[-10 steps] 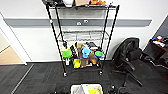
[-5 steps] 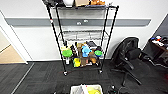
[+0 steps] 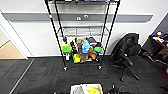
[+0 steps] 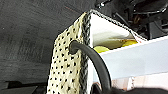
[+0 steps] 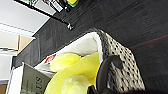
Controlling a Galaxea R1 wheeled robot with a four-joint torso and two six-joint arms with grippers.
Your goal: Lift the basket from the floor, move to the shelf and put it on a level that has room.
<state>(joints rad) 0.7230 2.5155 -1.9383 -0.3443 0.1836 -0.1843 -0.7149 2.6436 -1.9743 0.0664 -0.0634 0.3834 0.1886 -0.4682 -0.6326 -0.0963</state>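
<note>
The basket [image 3: 86, 89] hangs at the bottom edge of the head view, above the dark carpet floor [image 3: 45, 72], with yellow items and a white-grey box inside. Straight ahead stands the shelf [image 3: 82, 37], a black-pole wire rack on small wheels. Its middle level [image 3: 82, 31] looks bare. In the left wrist view the basket's speckled side [image 4: 65, 65] shows large, and its dark loop handle runs into my left gripper [image 4: 100, 90]. In the right wrist view the basket [image 5: 120, 60] holds yellow items [image 5: 75, 72], and the other handle runs into my right gripper [image 5: 96, 90].
The rack's low tier is crowded with green bowls [image 3: 67, 48] and a blue toy [image 3: 86, 47]. A black office chair [image 3: 126, 53] stands right of the rack, with a cluttered desk [image 3: 160, 40] beyond it. Tan wooden flooring [image 3: 10, 51] shows at the left.
</note>
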